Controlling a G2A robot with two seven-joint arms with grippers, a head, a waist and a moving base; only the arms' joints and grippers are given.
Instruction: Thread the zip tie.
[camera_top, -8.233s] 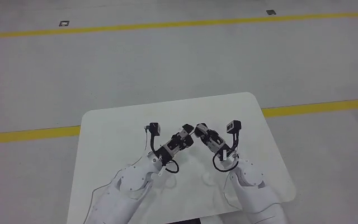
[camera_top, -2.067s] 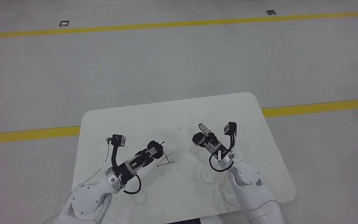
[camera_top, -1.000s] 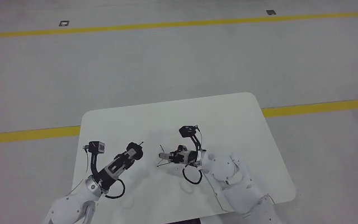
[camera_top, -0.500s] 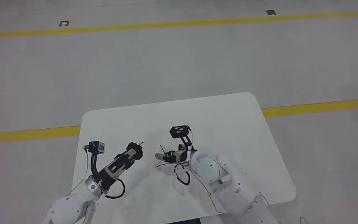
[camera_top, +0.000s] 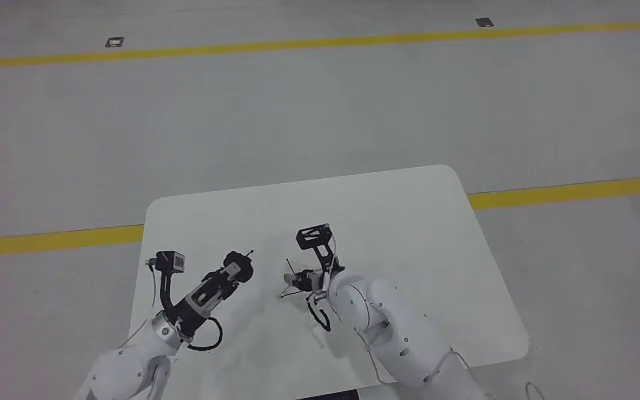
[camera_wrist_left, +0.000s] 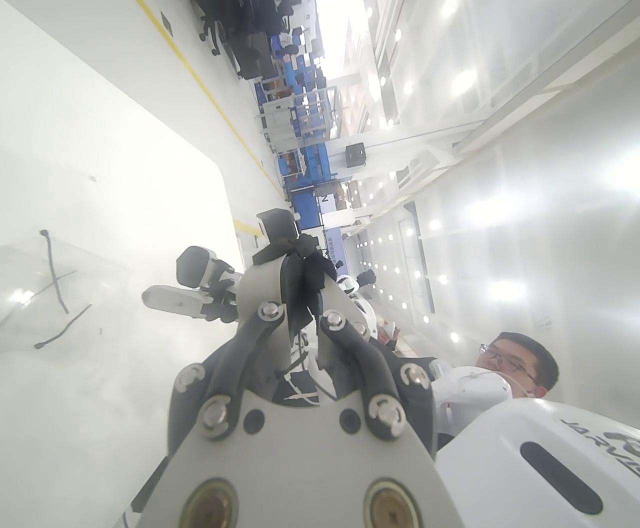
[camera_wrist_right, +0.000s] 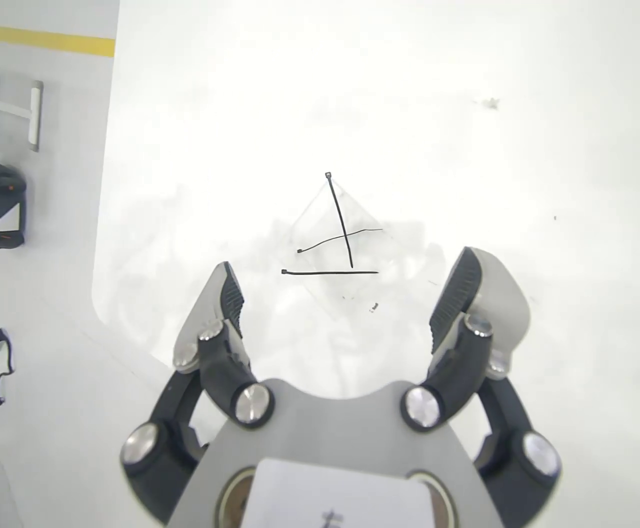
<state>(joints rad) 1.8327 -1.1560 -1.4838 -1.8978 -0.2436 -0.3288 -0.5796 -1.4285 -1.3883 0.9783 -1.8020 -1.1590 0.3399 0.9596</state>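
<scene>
1. Swinging in from its own side of the white rounded worktop, the right end effector now hangs over the three thin black plastic zip ties. Two seconds back it sits well off to the right; a second back it is already beside them.
2. Its jaws stand wide apart with nothing between them. The ribbed pads sit either side of the ties, closed on none.
3. The ties lie flat on a clear square sheet near the worktop's middle. Two cross each other. The third lies on its own, nearest the right end effector, just beside the tip of one crossed tie.
4. The left end effector sits pulled back on the left, well apart from the ties, with no shift over the last second. Eight seconds back both end effectors meet at the middle.
5. The left one is pressed shut on a short black strip poking past its tips. It is likely a zip tie, but I cannot tell for sure.
6. Meaning: the two-arm work at the middle looks over and a fresh pick is starting. All three ties on the sheet lie straight, none looped.
7. The next move likely needs a straight drop onto the lone tie, since going for the crossed pair risks lifting two.
</scene>
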